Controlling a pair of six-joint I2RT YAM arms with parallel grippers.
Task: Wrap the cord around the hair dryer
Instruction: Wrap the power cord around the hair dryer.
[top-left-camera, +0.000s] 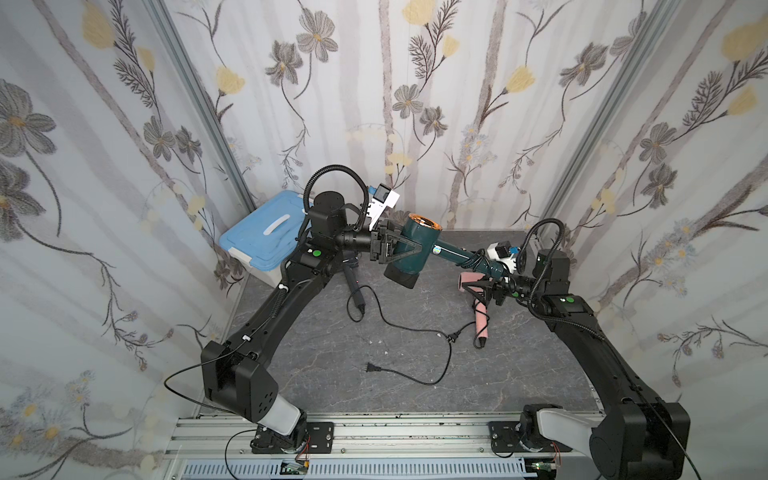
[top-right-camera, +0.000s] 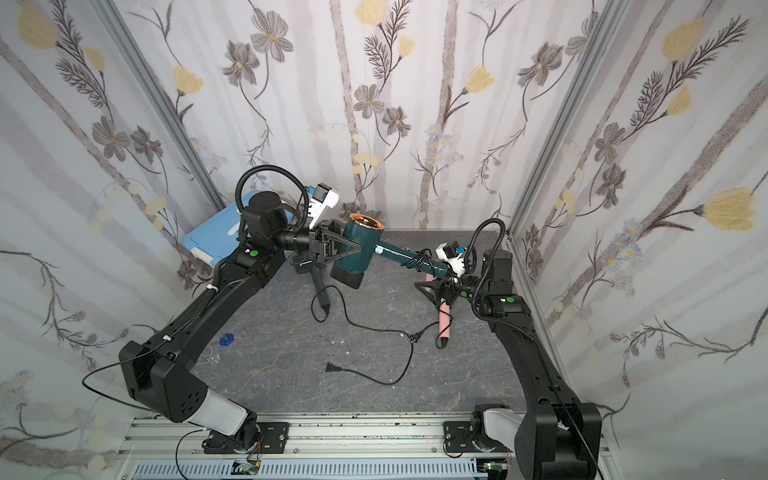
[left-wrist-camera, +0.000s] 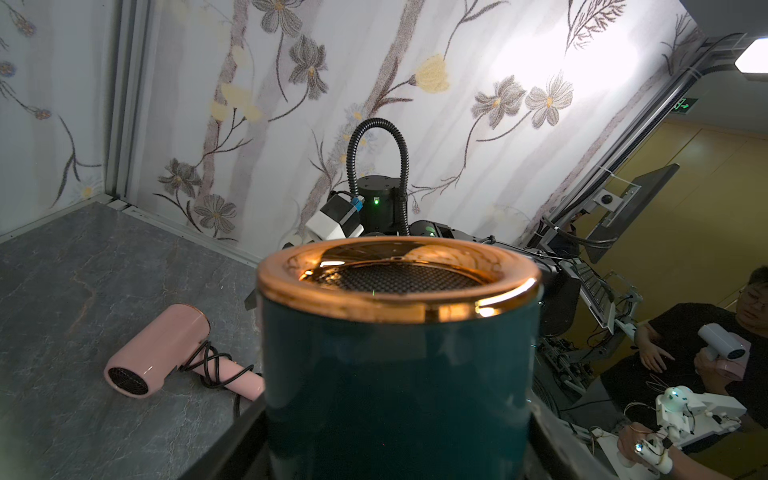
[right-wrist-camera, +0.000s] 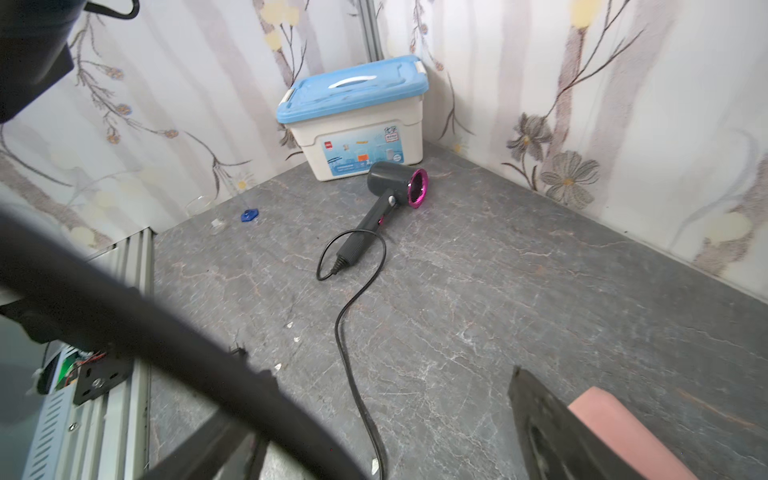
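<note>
Slack is my worry: my left claw (top-left-camera: 409, 249) clamps the hair dryer (top-left-camera: 430, 239) by its barrel above the table (top-left-camera: 415, 395), my right claw (top-left-camera: 473, 293) hangs wide and empty near the handle, so the cord (top-left-camera: 478, 260) coiled there, with nothing pinning it, could unwind.

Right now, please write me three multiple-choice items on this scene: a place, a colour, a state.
1. Where is the blue-lidded box? A far left corner; B near right corner; C table centre.
2. The dryer in the left gripper is: A pink; B dark green; C white.
3. The cord of the pink dryer is: A wound around its handle; B stretched straight; C missing.
1A, seen there in both top views; 2B, the left wrist view shows it dark green; 3A, black loops cross the handle.
</note>
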